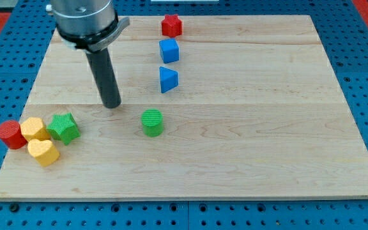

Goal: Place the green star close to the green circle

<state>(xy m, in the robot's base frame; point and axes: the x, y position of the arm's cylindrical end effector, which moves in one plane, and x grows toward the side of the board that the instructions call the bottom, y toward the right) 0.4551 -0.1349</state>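
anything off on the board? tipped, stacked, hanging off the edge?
Nothing stands out. All blocks sit flat on the board. The green star is crowded against two yellow blocks; my tip touches nothing.

A pale wooden board [248,160] lies on a blue perforated table [363,38], evenly lit.

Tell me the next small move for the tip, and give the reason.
Probably bring my tip down toward the view's left, round behind the green star. The tip stands between the star and the green circle, slightly above their line, so it must reach the star's left side to push it rightward toward the circle.
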